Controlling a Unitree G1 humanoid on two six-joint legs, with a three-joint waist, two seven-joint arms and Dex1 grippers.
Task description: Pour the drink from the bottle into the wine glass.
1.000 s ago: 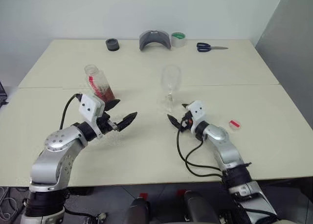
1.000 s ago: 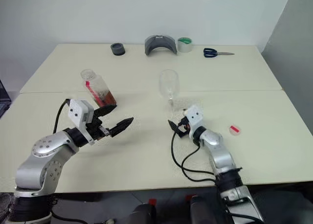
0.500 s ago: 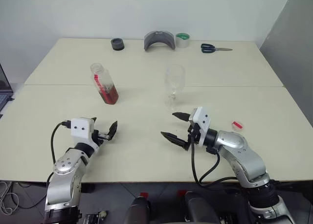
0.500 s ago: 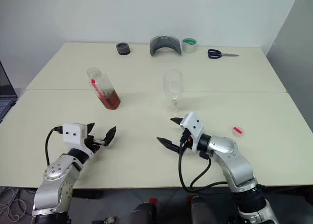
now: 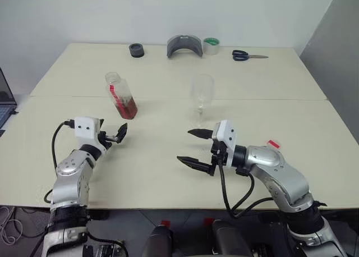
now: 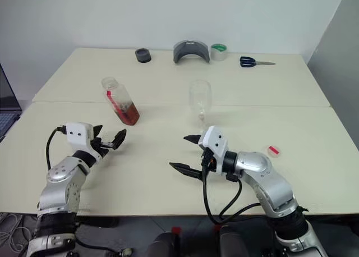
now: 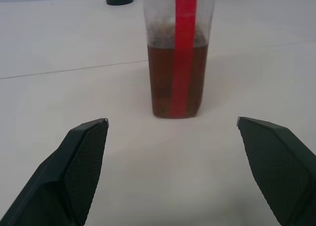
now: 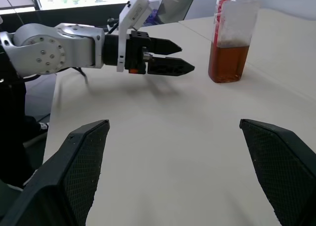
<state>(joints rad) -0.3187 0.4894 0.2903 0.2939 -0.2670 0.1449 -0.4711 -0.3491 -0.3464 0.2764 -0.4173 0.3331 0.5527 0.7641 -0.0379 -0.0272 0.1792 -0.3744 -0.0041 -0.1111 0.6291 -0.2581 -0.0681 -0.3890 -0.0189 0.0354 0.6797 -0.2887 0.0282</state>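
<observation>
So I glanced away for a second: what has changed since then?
Both arms drew back toward the robot: the left gripper away from the bottle, the right gripper away from the wine glass, turning leftward. Both stayed open and empty; bottle and glass kept their places.

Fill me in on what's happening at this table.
A two-armed robot is set up to pour a drink from a bottle into a wine glass. Neither is held now. The left gripper is open and aimed at the uncapped bottle, short of it. The right gripper hangs open in front of the empty glass. The red-and-white cap lies on the table.
</observation>
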